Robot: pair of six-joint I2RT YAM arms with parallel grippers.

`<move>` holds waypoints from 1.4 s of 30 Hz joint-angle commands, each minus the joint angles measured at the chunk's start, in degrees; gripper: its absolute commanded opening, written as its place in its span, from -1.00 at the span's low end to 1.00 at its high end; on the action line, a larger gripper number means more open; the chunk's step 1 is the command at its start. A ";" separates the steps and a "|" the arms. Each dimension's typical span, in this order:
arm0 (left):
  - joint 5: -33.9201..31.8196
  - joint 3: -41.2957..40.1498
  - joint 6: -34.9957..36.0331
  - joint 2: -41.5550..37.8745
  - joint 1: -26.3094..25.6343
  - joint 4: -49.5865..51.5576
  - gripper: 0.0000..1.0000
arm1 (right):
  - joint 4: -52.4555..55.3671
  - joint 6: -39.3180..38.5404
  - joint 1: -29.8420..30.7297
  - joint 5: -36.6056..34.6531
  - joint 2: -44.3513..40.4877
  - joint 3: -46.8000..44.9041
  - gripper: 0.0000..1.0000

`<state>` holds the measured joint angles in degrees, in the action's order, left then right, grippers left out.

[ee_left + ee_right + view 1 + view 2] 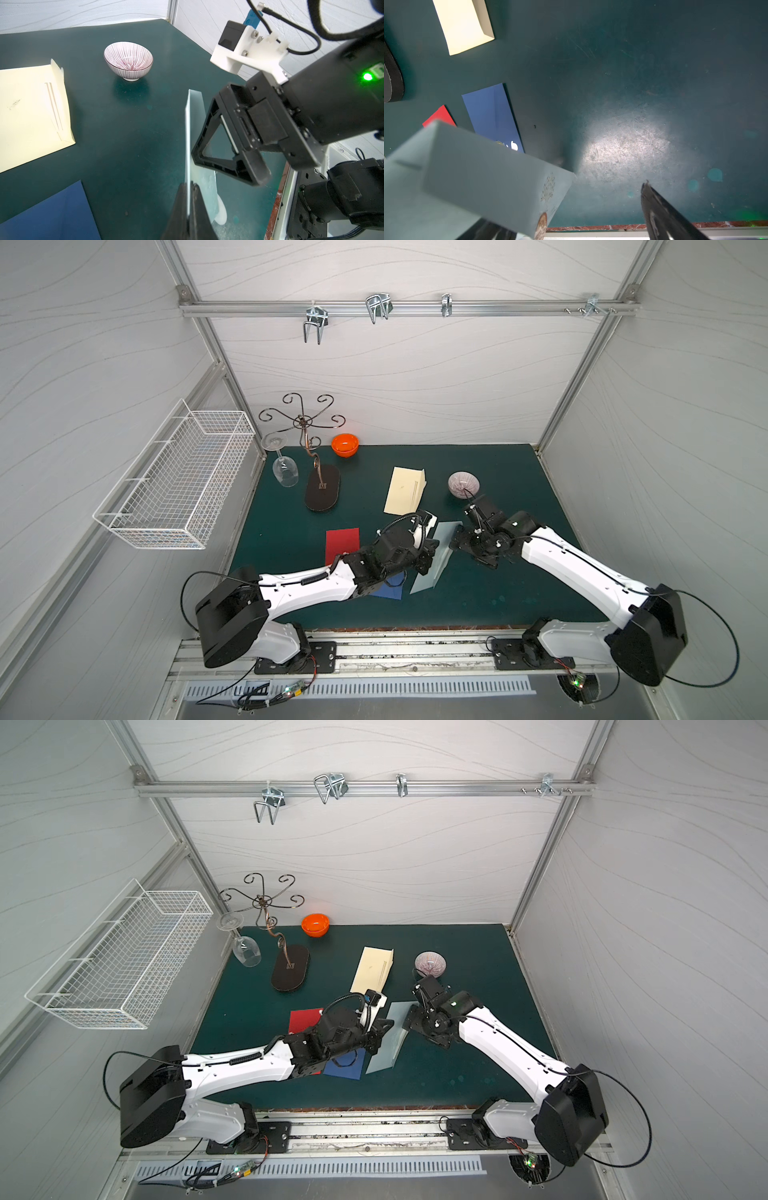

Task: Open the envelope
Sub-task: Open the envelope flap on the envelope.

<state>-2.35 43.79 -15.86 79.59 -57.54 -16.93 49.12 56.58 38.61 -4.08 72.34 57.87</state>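
Observation:
A pale blue-grey envelope is held up off the green mat between the two arms, with its flap partly folded out. My left gripper is shut on one edge of the envelope. My right gripper stands open at the opposite side. In the right wrist view, the envelope's corner with a round seal lies between the open jaws. One finger is hidden behind the paper; the other finger stands well apart from it.
Flat on the mat lie a cream envelope, a red one and a dark blue one under the left arm. A striped bowl sits just beyond the right wrist. An orange bowl, glass stand, wine glass and wire basket are at the far left.

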 commanded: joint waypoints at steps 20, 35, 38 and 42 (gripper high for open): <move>2.35 0.33 -1.18 -1.19 -0.29 -5.81 -1.00 | -4.53 -7.80 -10.56 6.01 -4.34 -6.62 0.83; 9.38 -8.74 -40.82 -4.80 16.89 -19.82 -1.00 | -15.48 -19.39 -10.75 12.30 -21.73 -10.54 0.98; 13.45 -10.54 -51.70 -3.98 21.34 -26.57 -1.00 | -20.00 -20.95 -10.75 17.49 -26.47 -13.13 0.98; 15.28 -11.09 -58.60 -2.38 23.15 -33.56 -1.00 | -23.37 -20.89 -10.75 22.42 -28.28 -14.53 0.95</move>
<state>8.78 31.94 -62.85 76.38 -34.89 -37.78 30.79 37.50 28.10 13.06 44.40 44.14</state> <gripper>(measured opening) 0.056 0.981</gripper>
